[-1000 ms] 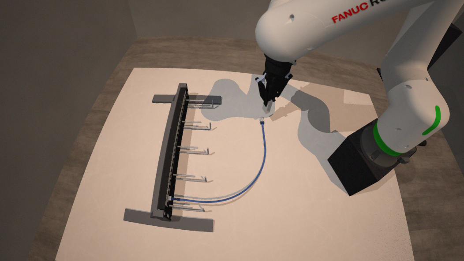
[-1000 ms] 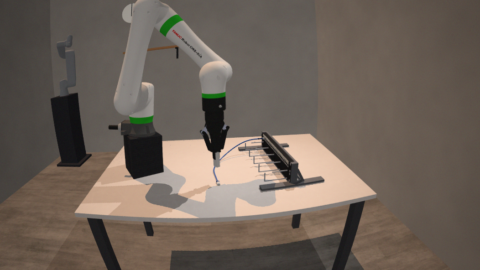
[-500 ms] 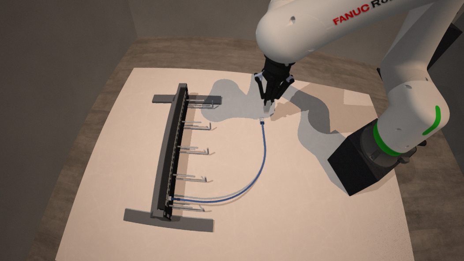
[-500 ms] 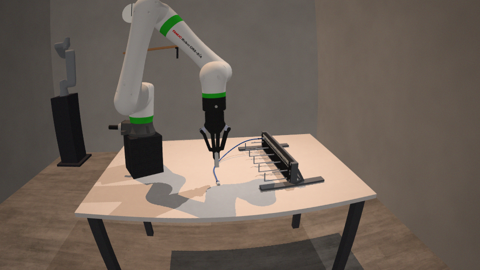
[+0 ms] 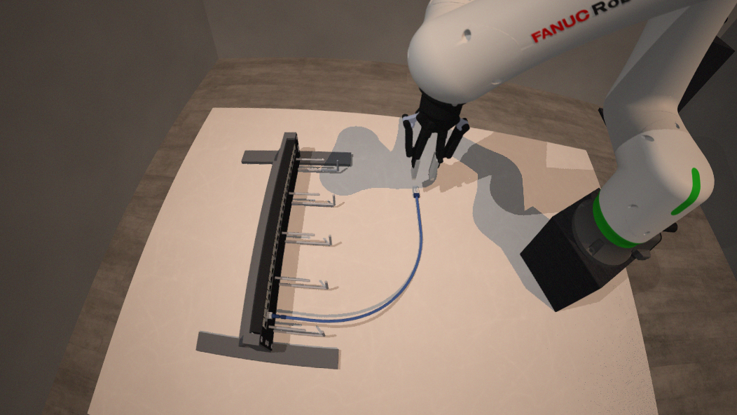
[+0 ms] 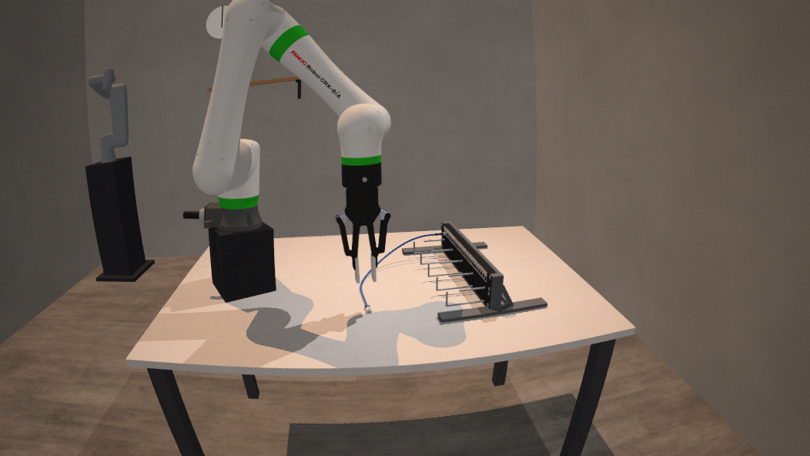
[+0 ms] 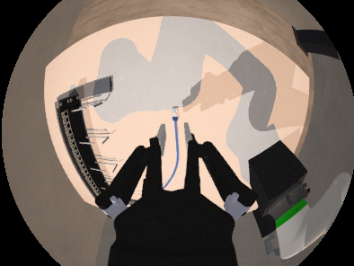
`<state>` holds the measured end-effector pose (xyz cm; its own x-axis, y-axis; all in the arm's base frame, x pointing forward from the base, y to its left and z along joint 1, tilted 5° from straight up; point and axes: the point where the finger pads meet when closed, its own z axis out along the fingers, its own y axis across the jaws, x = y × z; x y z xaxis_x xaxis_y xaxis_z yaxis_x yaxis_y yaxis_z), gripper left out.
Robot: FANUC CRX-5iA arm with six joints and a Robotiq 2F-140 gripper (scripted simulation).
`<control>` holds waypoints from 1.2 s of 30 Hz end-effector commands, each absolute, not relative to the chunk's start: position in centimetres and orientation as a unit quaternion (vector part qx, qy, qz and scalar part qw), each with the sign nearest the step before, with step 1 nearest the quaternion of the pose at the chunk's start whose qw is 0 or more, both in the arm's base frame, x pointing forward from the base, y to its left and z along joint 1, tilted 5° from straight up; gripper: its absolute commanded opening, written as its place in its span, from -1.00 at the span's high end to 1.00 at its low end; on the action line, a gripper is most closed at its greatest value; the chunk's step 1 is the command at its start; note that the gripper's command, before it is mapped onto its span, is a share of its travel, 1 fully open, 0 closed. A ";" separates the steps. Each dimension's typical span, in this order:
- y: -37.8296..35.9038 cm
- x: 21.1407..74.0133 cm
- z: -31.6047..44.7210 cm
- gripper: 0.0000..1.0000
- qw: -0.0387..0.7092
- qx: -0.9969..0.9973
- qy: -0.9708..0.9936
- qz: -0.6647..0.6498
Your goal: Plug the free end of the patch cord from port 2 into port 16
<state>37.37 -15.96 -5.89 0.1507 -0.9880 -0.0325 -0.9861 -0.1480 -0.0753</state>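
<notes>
Patch cord [image 5: 420, 242] [image 6: 362, 290] [image 7: 178, 150] curving across the table [image 5: 464, 361] [image 6: 543, 283] [image 7: 130, 139], below a parted, empty gripper [image 5: 426, 166] [image 6: 366, 279] [image 7: 174, 129]
Likely light, bendy; best gripped by its stiff end plug [image 5: 416, 191] [image 6: 368, 311] [image 7: 175, 113], inward from the edge

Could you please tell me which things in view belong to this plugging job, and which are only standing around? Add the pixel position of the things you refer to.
For the job:
- blue patch cord [image 5: 421, 242] [image 6: 361, 288] [image 7: 178, 148] with a clear plug
- long black metal port rack [image 5: 270, 247] [image 6: 469, 256] [image 7: 76, 135]
- black two-finger gripper [image 5: 424, 167] [image 6: 366, 279] [image 7: 174, 129]

Only standing around:
- grey arm-shaped figure [image 6: 118, 113] on a black pedestal
- orange-brown wall bar [image 6: 274, 82]
</notes>
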 end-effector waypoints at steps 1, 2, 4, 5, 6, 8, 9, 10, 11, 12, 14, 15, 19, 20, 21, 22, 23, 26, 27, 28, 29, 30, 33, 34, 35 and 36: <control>-16.0 37.4 -5.9 0.55 0.039 -0.757 0.652 -0.012; -16.0 37.4 -5.9 0.55 0.039 -0.757 0.652 -0.012; -16.0 37.4 -5.9 0.55 0.039 -0.757 0.652 -0.012; -16.0 37.4 -5.9 0.55 0.039 -0.757 0.652 -0.012; -16.0 37.4 -5.9 0.55 0.039 -0.757 0.652 -0.012; -16.0 37.4 -5.9 0.55 0.039 -0.757 0.652 -0.012; -16.0 37.4 -5.9 0.55 0.039 -0.757 0.652 -0.012; -16.0 37.4 -5.9 0.55 0.039 -0.757 0.652 -0.012; -16.0 37.4 -5.9 0.55 0.039 -0.757 0.652 -0.012; -16.0 37.4 -5.9 0.55 0.039 -0.757 0.652 -0.012; -16.0 37.4 -5.9 0.55 0.039 -0.757 0.652 -0.012; -16.0 37.4 -5.9 0.55 0.039 -0.757 0.652 -0.012; -16.0 37.4 -5.9 0.55 0.039 -0.757 0.652 -0.012; -16.0 37.4 -5.9 0.55 0.039 -0.757 0.652 -0.012; -16.0 37.4 -5.9 0.55 0.039 -0.757 0.652 -0.012; -16.0 37.4 -5.9 0.55 0.039 -0.757 0.652 -0.012; -16.0 37.4 -5.9 0.55 0.039 -0.757 0.652 -0.012; -16.0 37.4 -5.9 0.55 0.039 -0.757 0.652 -0.012; -16.0 37.4 -5.9 0.55 0.039 -0.757 0.652 -0.012; -16.0 37.4 -6.0 0.55 0.039 -0.757 0.652 -0.012; -16.0 37.4 -6.0 0.55 0.039 -0.757 0.652 -0.012; -16.0 37.4 -6.1 0.55 0.039 -0.757 0.652 -0.012; -15.9 37.4 -6.3 0.55 0.039 -0.757 0.652 -0.012; -15.9 37.4 -6.4 0.55 0.039 -0.757 0.652 -0.012; -15.9 37.4 -6.5 0.55 0.039 -0.757 0.652 -0.012; -15.9 37.4 -6.6 0.55 0.039 -0.757 0.652 -0.012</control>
<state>37.40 -15.93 -6.36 0.1504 -0.9881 -0.0322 -0.9862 -0.1477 -0.0751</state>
